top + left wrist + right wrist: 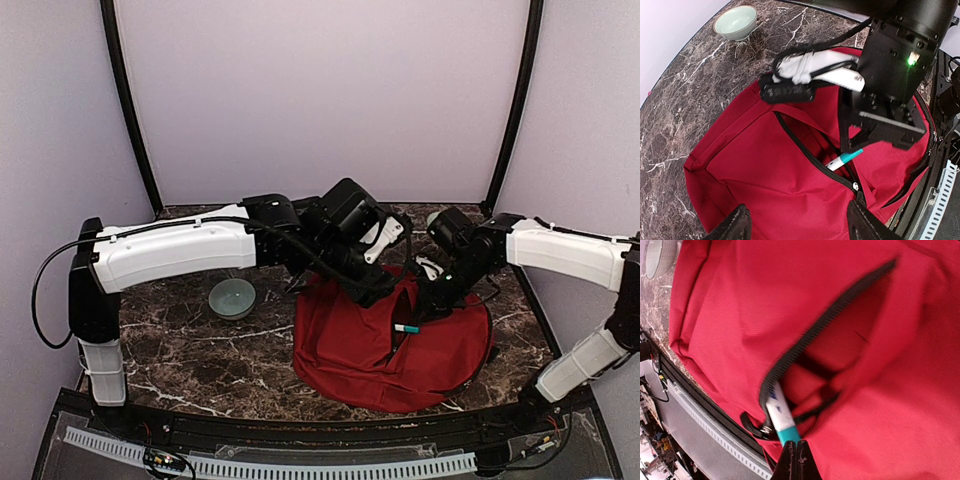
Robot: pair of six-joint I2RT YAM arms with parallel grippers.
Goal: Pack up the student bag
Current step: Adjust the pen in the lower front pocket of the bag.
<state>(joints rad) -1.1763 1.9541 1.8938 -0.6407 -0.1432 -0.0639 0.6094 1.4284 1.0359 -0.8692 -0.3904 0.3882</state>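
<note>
Marbled table (180,350) is carrying the bag (360,350) centre-right; I'm pushing the pen (781,416) along its length into the pocket (840,355) with my right tool (795,460) pinched shut, empty, left tool (800,227) hovering open, empty.

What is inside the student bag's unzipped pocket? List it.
A white marker with a teal end lies partly inside the student bag's pocket, its teal end sticking out. Red lining shows in the opening. Anything deeper is covered by the fabric.
</note>
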